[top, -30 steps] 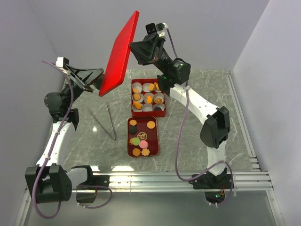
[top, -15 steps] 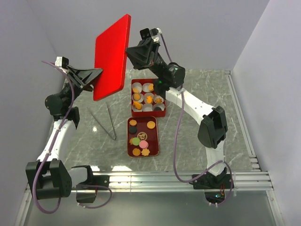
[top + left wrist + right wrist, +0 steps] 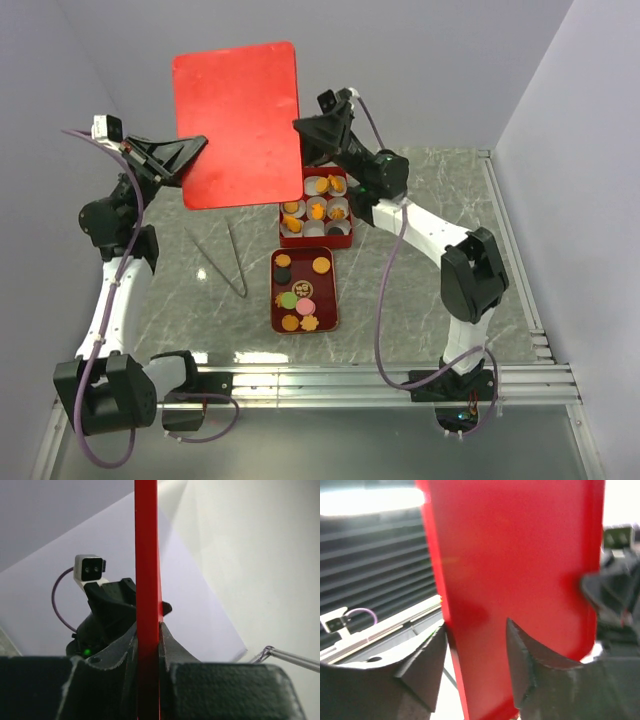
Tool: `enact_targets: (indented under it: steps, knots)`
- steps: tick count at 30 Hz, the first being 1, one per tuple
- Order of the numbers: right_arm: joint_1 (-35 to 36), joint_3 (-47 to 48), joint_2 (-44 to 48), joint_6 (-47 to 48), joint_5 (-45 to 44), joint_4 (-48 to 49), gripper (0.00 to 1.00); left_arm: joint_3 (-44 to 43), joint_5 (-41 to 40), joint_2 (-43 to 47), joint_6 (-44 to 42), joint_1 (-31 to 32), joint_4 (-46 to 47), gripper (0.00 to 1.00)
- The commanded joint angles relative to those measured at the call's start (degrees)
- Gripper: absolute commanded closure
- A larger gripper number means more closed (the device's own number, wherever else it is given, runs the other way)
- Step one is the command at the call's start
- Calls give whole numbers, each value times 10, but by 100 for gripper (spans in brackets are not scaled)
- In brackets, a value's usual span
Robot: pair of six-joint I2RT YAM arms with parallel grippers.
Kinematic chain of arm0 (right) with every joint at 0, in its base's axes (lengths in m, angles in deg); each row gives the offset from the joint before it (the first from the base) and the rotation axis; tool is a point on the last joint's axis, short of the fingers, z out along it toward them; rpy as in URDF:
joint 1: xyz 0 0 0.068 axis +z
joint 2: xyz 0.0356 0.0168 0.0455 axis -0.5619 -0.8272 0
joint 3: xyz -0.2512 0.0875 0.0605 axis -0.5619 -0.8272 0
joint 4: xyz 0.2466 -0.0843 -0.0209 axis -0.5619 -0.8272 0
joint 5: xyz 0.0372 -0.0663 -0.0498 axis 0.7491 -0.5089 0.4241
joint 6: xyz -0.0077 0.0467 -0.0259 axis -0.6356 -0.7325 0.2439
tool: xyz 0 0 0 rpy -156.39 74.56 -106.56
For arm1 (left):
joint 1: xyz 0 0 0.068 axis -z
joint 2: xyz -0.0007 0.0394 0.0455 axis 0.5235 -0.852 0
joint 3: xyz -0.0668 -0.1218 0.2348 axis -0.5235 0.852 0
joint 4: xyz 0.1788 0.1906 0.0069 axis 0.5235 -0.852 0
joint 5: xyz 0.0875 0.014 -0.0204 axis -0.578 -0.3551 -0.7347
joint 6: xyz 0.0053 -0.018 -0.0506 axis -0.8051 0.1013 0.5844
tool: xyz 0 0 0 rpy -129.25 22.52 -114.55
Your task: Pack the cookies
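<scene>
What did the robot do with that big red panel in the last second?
The red lid, now gripped by the left gripper, turned from nearly edge-on to facing the overhead camera and shifted left. The right gripper is letting go. The box, tray, cookies and tongs stayed put.

Red lid hides box far-left corner; cookies inside too small; right wrist view blurred.
</scene>
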Motion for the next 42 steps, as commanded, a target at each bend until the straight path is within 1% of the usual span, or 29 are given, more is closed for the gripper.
enact_targets:
  steps: [1, 3, 4, 7, 8, 9, 10, 11, 12, 13, 14, 16, 17, 18, 19, 22, 25, 26, 27, 28, 31, 32, 34, 35, 36, 37, 38, 39, 42]
  knots:
    - [6, -50, 49, -242, 108, 204, 39, -29, 44, 10, -48, 6, -35, 99]
    - [4, -68, 61, -223, 131, 171, 36, -29, 42, 15, -57, 6, -48, 99]
    - [3, -72, 75, -195, 163, 154, 36, -29, 41, 15, -63, 6, -58, 99]
    - [3, -84, 104, -116, 215, 57, 36, -28, 39, 21, -86, 6, -82, 99]
    - [4, -84, 112, -88, 230, -15, 41, -30, 38, 25, -95, 6, -112, 99]
    - [2, -86, 128, -28, 240, -56, 46, -33, 37, 28, -107, 6, -131, 99]
    - [1, -87, 136, 4, 247, -99, 52, -37, 35, 32, -132, 7, -151, 99]
    - [0, -89, 144, 36, 256, -187, 63, -38, 33, 39, -143, 7, -185, 99]
    - [-6, -91, 151, 91, 257, -226, 67, -39, 31, 43, -152, 7, -198, 98]
    - [-8, -94, 163, 114, 255, -261, 71, -40, 28, 45, -170, 7, -214, 96]
    - [-12, -98, 169, 134, 253, -317, 77, -40, 28, 52, -176, 6, -236, 93]
    - [-24, -102, 180, 178, 248, -363, 82, -38, 27, 57, -196, 7, -257, 89]
    - [-28, -102, 183, 190, 245, -401, 85, -38, 25, 62, -203, 6, -267, 84]
    - [-32, -101, 185, 212, 241, -419, 86, -39, 25, 65, -210, 6, -286, 81]
    - [-39, -101, 187, 223, 239, -456, 88, -38, 23, 67, -221, 6, -294, 75]
    - [-45, -90, 185, 260, 235, -498, 91, -39, 22, 75, -239, 6, -325, 65]
    - [-51, -71, 176, 296, 233, -551, 94, -40, 25, 81, -256, 6, -349, 47]
    - [-55, -57, 173, 308, 232, -589, 94, -41, 24, 85, -261, 6, -358, 37]
    - [-58, -51, 170, 334, 231, -606, 94, -42, 23, 86, -269, 6, -369, 32]
    - [-61, -45, 165, 346, 229, -636, 95, -45, 21, 89, -285, 6, -394, 25]
    - [-89, -35, 157, 406, 228, -685, 96, -52, 9, 100, -325, 7, -442, 18]
    - [-97, -32, 155, 424, 229, -723, 96, -54, 4, 103, -339, 7, -485, 15]
    - [-124, -29, 139, 472, 240, -751, 97, -63, -19, 104, -381, 7, -538, 12]
    - [-132, -26, 132, 503, 246, -777, 97, -64, -28, 105, -394, 6, -587, 11]
    - [-141, -24, 117, 516, 252, -783, 97, -65, -37, 105, -407, 6, -614, 11]
    - [-153, -22, 108, 534, 255, -783, 98, -61, -51, 105, -426, 6, -630, 10]
    - [-159, -9, 98, 555, 259, -821, 98, -56, -55, 108, -432, 6, -639, 10]
    - [-163, -3, 78, 596, 262, -833, 98, -50, -57, 108, -436, 7, -645, 11]
    - [-174, 32, 25, 670, 269, -892, 99, -33, -63, 104, -446, 11, -648, 11]
